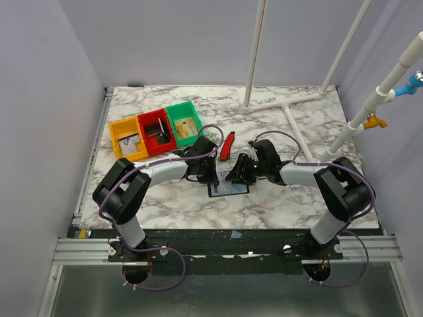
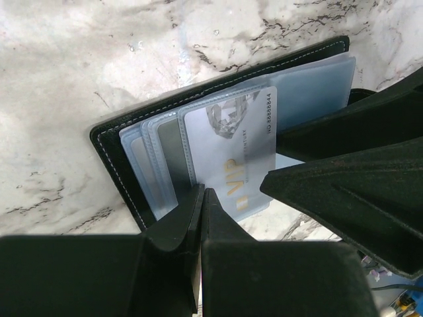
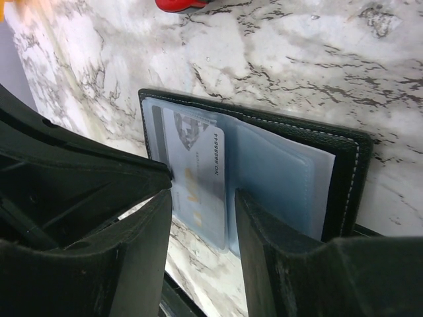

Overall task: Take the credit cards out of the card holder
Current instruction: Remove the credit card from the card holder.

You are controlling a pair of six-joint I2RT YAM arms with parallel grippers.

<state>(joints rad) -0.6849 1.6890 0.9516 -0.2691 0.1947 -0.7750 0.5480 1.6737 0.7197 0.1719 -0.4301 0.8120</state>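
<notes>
- We see the card holder (image 1: 228,189) lying open on the desk (image 1: 297,205), mid-desk toward the near edge.
- Left jaws are together at the VIP credit card (image 2: 231,142) edge; we can't tell if they pinch it.
- Right jaws are apart, straddling that card.
- Step, as we read it: the first card's extraction.
- Next we need a firm pinch, the holder pinned, and a straight pull.

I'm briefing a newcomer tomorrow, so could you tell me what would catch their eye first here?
The open black card holder lies mid-table, flanked by the left gripper and right gripper, a silvery VIP card showing in its clear sleeve. Orange, red and green bins line the far left.
</notes>
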